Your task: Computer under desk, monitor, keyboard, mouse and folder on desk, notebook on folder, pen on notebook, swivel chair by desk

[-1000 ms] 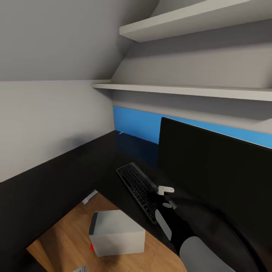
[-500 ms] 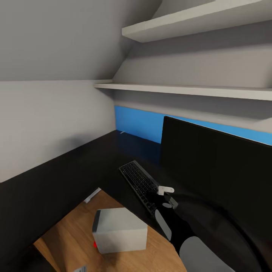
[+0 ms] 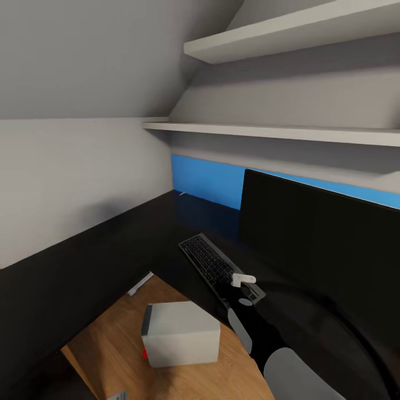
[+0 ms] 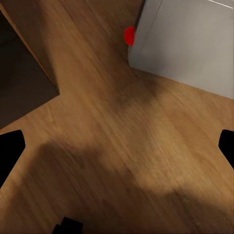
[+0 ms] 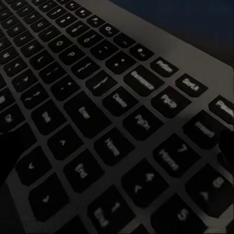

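The black desk (image 3: pixel 83 261) runs along the wall and turns at the corner. On it stands the monitor (image 3: pixel 322 244), its black front facing me. The dark keyboard (image 3: pixel 214 266) lies flat in front of it. My right gripper (image 3: pixel 245 286) hovers at the keyboard's near end. In the right wrist view the keys (image 5: pixel 117 112) are very close, and the right gripper (image 5: pixel 117 156) is open, its dark fingertips (image 5: pixel 9 161) at the frame edges. The pale grey computer (image 3: pixel 180 333) sits on the wooden floor in the desk's nook. The left gripper (image 4: pixel 117 156) hangs open above the floor beside the computer (image 4: pixel 185 44).
Two white shelves (image 3: pixel 278 132) jut out above the desk, below a sloped ceiling. A blue panel (image 3: pixel 203 180) lines the wall behind the monitor. A small white item (image 3: pixel 141 283) lies on the floor (image 3: pixel 111 344) at the desk's edge. The desk's wood-coloured side (image 4: pixel 29 53) borders the nook.
The whole picture has drifted slightly to the right, so the camera has moved. My right gripper now sits a little closer to the keyboard's near end. Nothing was picked up or released.
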